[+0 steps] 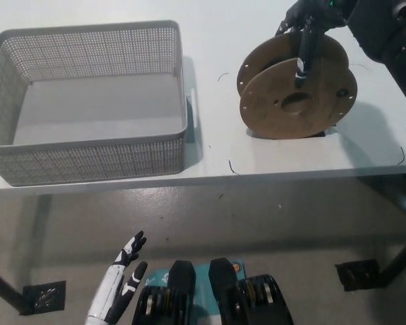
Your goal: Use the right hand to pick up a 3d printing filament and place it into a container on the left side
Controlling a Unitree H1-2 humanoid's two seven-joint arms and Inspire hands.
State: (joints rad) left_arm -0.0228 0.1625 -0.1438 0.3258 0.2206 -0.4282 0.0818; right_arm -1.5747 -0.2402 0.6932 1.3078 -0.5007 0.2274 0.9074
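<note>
a pale white tabletop over a grey floor carries one empty grey perforated plastic basket and, well to its right, one brown cardboard filament spool standing on edge, the black right hand reaching over the spool's top, grip unclear, while the white left hand hangs open below the basket.

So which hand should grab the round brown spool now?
The right. The black right hand already reaches over the round brown cardboard filament spool on the white table. The white left hand hangs low below the table edge, far from the spool.
</note>
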